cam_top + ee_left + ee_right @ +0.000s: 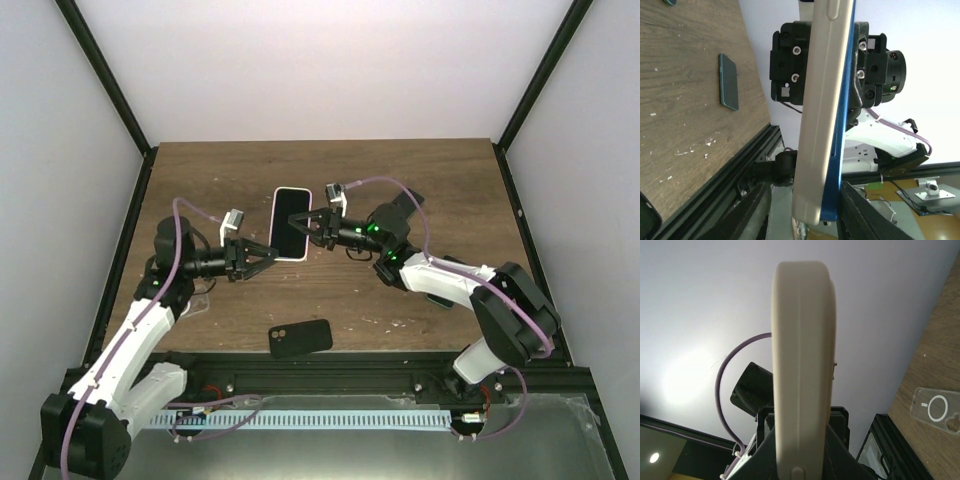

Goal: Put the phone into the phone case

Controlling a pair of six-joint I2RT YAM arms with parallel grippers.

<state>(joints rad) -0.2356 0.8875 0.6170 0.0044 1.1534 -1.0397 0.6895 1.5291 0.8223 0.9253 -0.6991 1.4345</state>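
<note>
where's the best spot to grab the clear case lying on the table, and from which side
Grip the clear case across its two long side walls, coming straight down from above. It lies flat on the table, so only the thin rim offers a hold. The left gripper is closing on the phone; the right gripper is shut on the phone.

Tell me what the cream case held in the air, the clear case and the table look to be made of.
Cream case: probably silicone or soft plastic; matte, with a moulded seam and a button bump. Clear case: transparent plastic, glossy; the wood shows through it, and it bears a white ring. Table: dark wood grain, matte, perhaps laminate.
</note>
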